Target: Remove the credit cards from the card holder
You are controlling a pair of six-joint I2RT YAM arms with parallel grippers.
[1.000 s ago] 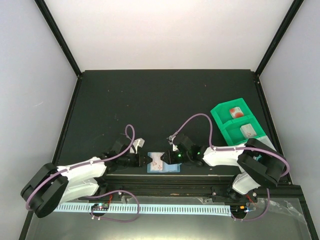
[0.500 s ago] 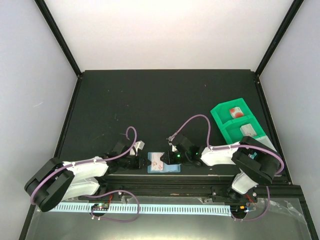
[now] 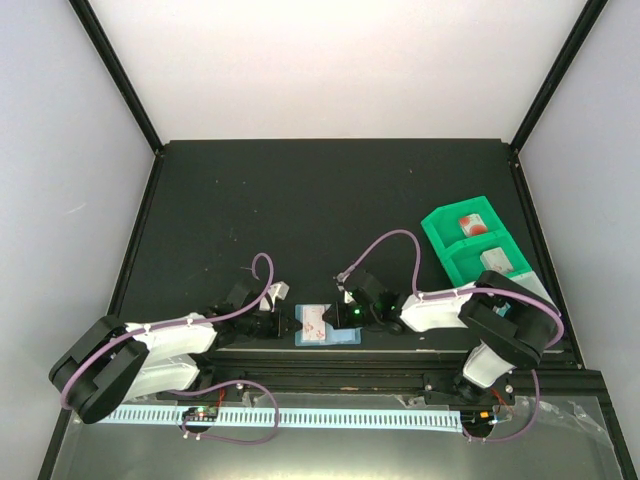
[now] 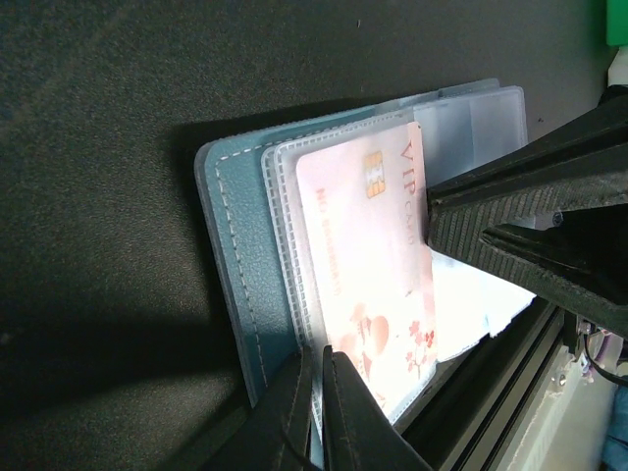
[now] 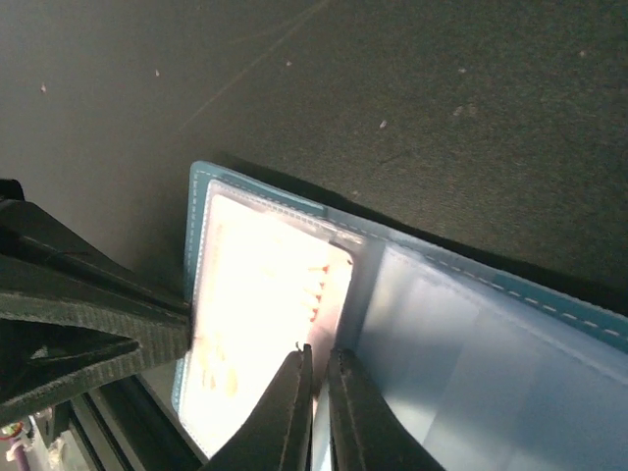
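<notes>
1. Left wrist view: the left arm's fingers [image 4: 345,432], at bottom centre, are together, clamped on the near edge of the card holder [image 4: 231,265]
2. In the right wrist view the right arm's fingers [image 5: 285,422] are closed to a thin slit on the long edge of the white card [image 5: 257,314], which lies mostly inside a clear sleeve [image 4: 285,245] of the open holder
3. The step in hand looks like drawing this card out: one arm pins, the other pulls
4. The next move calls for a straight, level pull along the sleeve while the left grip keeps the holder from dragging
5. The holder sits at bottom centre of the top view, hard against the black rail [image 3: 340,358], so there is little room that way
6. Bare desk [image 3: 300,200] opens toward the top, and the green tray [image 3: 470,245] stands well apart at right
</notes>
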